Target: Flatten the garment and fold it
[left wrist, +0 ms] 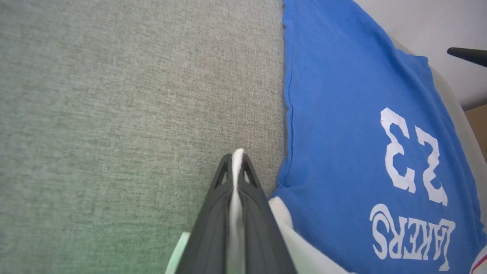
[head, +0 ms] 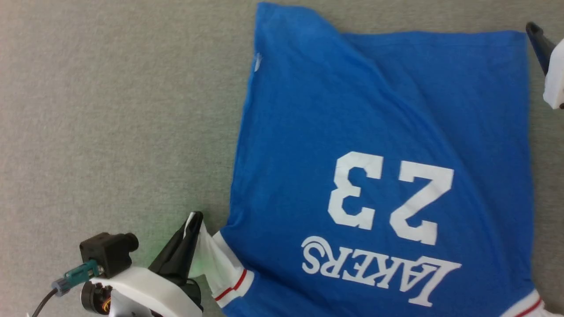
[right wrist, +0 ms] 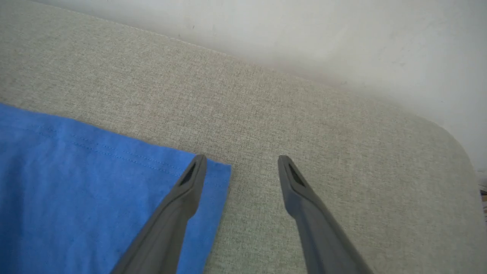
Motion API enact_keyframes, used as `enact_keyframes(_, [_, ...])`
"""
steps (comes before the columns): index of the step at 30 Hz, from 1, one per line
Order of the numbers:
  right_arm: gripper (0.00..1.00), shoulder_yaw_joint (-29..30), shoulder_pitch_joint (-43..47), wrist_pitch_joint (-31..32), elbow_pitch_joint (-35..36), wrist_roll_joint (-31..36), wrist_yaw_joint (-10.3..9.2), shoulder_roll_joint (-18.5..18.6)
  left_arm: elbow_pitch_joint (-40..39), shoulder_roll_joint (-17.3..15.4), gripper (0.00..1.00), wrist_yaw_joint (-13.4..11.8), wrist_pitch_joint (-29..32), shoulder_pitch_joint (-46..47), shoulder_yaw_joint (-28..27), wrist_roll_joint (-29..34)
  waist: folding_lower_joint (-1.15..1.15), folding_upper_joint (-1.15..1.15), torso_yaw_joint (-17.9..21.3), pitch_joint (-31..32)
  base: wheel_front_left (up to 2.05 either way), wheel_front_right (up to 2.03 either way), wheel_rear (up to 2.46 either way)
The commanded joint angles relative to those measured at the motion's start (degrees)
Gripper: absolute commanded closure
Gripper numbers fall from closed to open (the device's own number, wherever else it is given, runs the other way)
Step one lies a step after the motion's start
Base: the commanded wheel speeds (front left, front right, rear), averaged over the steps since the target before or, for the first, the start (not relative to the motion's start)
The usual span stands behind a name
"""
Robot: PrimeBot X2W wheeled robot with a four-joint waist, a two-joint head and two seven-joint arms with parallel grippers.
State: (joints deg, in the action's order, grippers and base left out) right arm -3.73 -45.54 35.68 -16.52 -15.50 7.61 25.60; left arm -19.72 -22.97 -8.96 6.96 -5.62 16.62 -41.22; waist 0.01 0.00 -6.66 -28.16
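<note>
Pinching the white sleeve [head: 220,259] of the garment [head: 379,132] with the left gripper [left wrist: 236,156], fingers pressed together on a fold of the cloth, close to the near edge of the grey upholstered surface [head: 110,110]. Laid printed side up toward the right side of that surface, number and lettering upside down in the head view, hem toward the far edge. Right gripper [right wrist: 241,160] spread wide at the far right hem corner [right wrist: 218,171], one finger above blue cloth and the other above bare upholstery. Hovering, not touching.

Probable hazards:
- Pulling on the sleeve alone, so dragging the whole body leftward instead of spreading it.
- Closing the spread fingers too shallowly, so missing the thin hem corner or catching one layer only.
- Tugging unevenly, so deepening the diagonal ridge [head: 348,42] below the far left hem corner.

Open room: broad bare upholstery to the left, ample for drawing the sleeve outward. Tighter at the far right — hem corner near the far edge, rounded far right corner [right wrist: 452,137] not far off, pale wall [right wrist: 342,38] just beyond, leaving little margin for a long outward pull.
</note>
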Motion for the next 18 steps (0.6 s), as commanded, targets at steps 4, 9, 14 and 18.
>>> enact_keyframes(4, [0.00, 0.4, 1.1, 0.3, -3.2, 0.0, -0.12, -0.1, 0.9, 0.4, 1.00, 0.7, -0.6, 1.7, 0.1, 0.6, -0.01, 0.00, -3.1, -3.2, 0.00, 0.00, 0.00])
enact_keyframes(9, [0.16, 1.3, 2.7, 4.4, -5.9, -0.8, -0.12, -0.8, 1.4, 0.4, 1.00, 0.8, -0.5, 2.2, 0.3, 0.6, -0.01, 0.00, -3.4, -3.3, 0.00, 0.00, 0.00])
enact_keyframes(14, [1.00, 3.6, 3.4, 3.8, -5.6, 0.6, -0.12, -2.1, 1.6, 0.0, 1.00, 0.7, -0.7, 2.6, 0.1, 0.8, -0.01, 0.00, -2.8, -2.7, 0.00, 0.00, 0.00])
enact_keyframes(18, [1.00, 5.5, 3.0, -0.7, -4.0, 1.5, -0.12, -3.4, 1.6, -0.4, 1.00, 0.3, -1.4, 2.5, -0.5, 1.5, -0.01, 0.00, -1.3, -0.9, 0.00, 0.00, 0.00])
